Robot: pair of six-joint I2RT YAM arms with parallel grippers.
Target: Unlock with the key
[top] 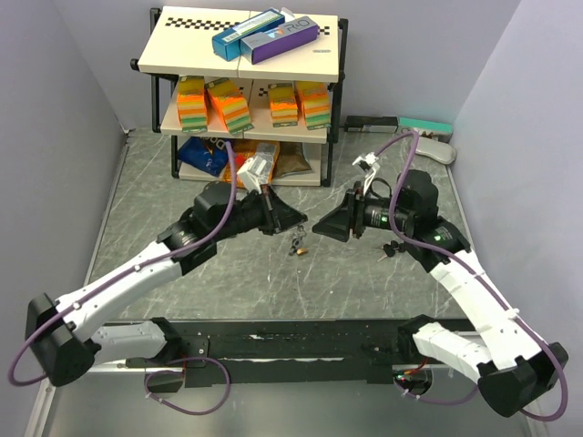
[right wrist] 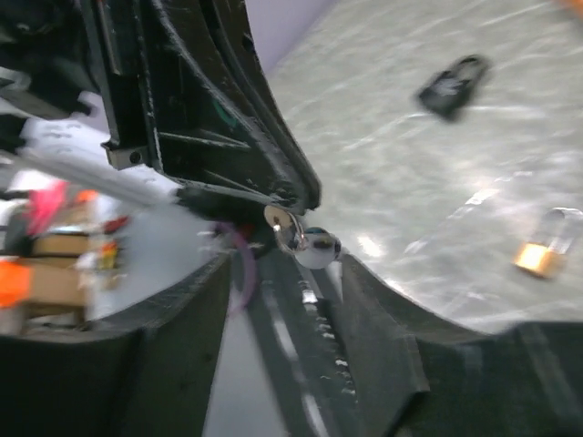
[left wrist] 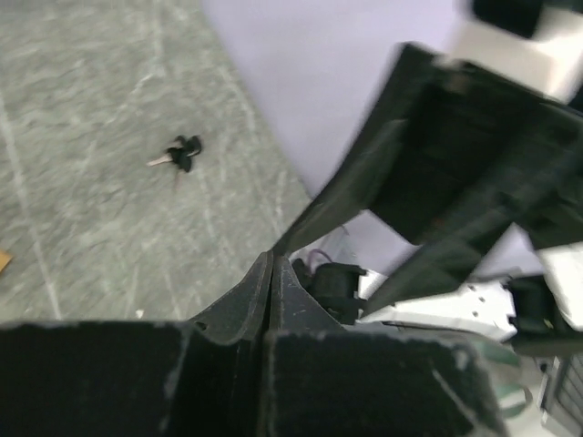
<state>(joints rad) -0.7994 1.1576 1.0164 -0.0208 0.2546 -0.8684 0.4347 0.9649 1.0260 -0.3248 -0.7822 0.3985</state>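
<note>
**Key pinched above the padlock, other gripper let go**

No brand or label can be read. The blue box [top: 248, 32] and the purple box [top: 284, 41] on top of the shelf [top: 182, 45], well behind the padlock [top: 301, 246], carry print too small to make out. A black-and-white checked strip runs along the shelf's back edge.

The key [right wrist: 284, 228] sits at the very tip of the left gripper [top: 296, 218], above the padlock and a little to the left arm's side of it. The left gripper's fingers [left wrist: 271, 273] are pressed flat together, and in the right wrist view the key's head sticks out from their tip, so the gripper looks clenched on it. The right gripper [top: 321, 228] faces it from the padlock's other side, its tip close to the key. Its fingers [right wrist: 383, 346] are partly open and grasp nothing.

The key is silver and shiny, with a flat round head and a bright rounded piece just beside it. Its blade is hidden.

The padlock is small and brass with a silver shackle. It lies on the grey marbled table [top: 182, 182], apart from both grippers. A dark object [right wrist: 453, 84], blurred, lies beyond the padlock. A bunch of black-headed keys [top: 390, 248] lies well off to the padlock's right-arm side, beneath that arm.
</note>
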